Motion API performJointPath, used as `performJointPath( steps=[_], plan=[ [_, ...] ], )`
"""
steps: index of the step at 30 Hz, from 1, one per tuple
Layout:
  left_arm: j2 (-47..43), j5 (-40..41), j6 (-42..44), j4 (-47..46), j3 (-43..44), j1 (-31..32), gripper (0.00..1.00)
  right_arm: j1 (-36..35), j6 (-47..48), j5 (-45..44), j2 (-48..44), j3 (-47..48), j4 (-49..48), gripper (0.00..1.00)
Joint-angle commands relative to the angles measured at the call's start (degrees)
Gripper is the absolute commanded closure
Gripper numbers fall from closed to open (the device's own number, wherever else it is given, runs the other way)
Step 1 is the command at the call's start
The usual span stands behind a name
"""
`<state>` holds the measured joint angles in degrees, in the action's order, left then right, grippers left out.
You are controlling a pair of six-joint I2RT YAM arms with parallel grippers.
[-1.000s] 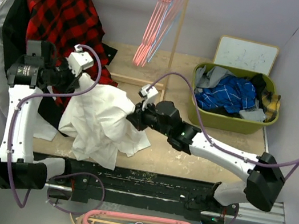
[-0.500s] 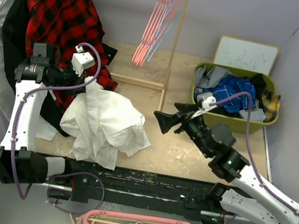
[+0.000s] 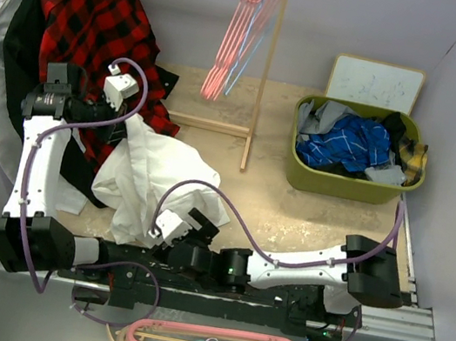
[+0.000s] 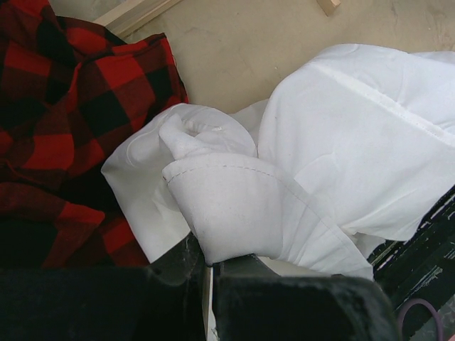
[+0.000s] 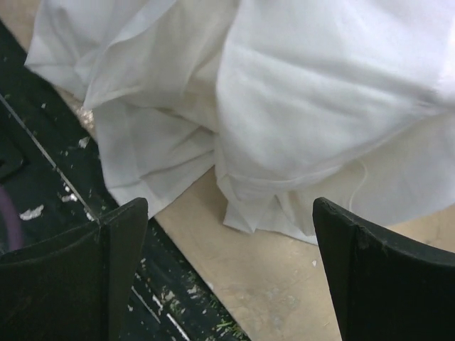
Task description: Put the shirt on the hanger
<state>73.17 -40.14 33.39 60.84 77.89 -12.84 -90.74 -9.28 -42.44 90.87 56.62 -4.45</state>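
White shirt (image 3: 166, 173): heaped on desk (image 3: 290, 217) beside red plaid shirt (image 3: 105, 16); one fold clamped in left pincer (image 4: 207, 264) and held raised. Right pincer (image 5: 227, 213): spread wide, empty, poised over the shirt's near hem. Light-blue hanger (image 3: 249, 51): apparently hung among pink hangers (image 3: 226, 46), well apart from the shirt. Advised: a single hem layer to be pinched, not the whole bunch; desk contact to be avoided.

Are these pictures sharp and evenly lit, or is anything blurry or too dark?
Top external view: soft, even light, sharp throughout, the white shirt bright but folds readable. Left wrist view: stitching crisp, left fingers at the bottom dark and blurred. Right wrist view: folds clear, right fingers near-black, soft-edged.
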Motion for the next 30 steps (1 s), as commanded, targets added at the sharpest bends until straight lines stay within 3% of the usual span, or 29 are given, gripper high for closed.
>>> performJointPath(
  steps=[1, 5, 7, 10, 13, 14, 18, 22, 25, 30],
  plan=[
    [-1.43, -1.86, -1.21, -1.6, 1.4, -0.5, 1.0, 0.39, 1.51, -10.18, -1.51, 0.18, -8.49, 0.01],
    [-1.99, -1.76, -1.21, -1.73, 1.0, -0.55, 1.0, 1.28, -0.38, -13.92, 4.12, 2.19, -7.62, 0.02],
    [-2.39, -1.14, -1.04, -2.13, 0.74, -0.59, 1.0, 2.19, -1.04, -13.75, 7.17, 3.37, -7.86, 0.08],
    [-3.04, -0.72, -1.03, -2.26, 0.59, -0.57, 1.0, 4.17, -1.32, -12.45, 8.97, 3.95, -8.85, 0.39],
    [-3.37, -0.83, -0.96, -2.39, -0.01, -0.52, 1.0, 6.29, 0.05, -10.97, 6.16, 2.9, -9.99, 0.93],
    [-3.42, -0.8, -0.81, -2.47, -0.2, -0.52, 1.0, 7.24, 0.25, -10.88, 3.9, 2.17, -10.23, 1.0],
    [-3.5, -0.85, -0.59, -2.39, -0.65, -0.56, 1.0, 15.15, 0.87, -1.75, -10.38, -6.22, -14.6, 1.0],
    [-3.2, -0.92, -0.28, -1.99, -0.51, -0.54, 1.0, 31.51, -2.29, 15.84, -23.33, -12.06, -17.28, 1.0],
    [-2.86, -2.03, -0.06, -1.75, -0.3, -0.53, 1.0, 40.59, -0.86, 25.99, -20.21, -8.13, -13.72, 1.0],
    [-1.91, -4.2, 0.34, -0.54, 0.66, -0.56, 1.0, 44.01, 2.43, 35.83, -6.43, 2.96, -9.89, 1.0]
  ],
)
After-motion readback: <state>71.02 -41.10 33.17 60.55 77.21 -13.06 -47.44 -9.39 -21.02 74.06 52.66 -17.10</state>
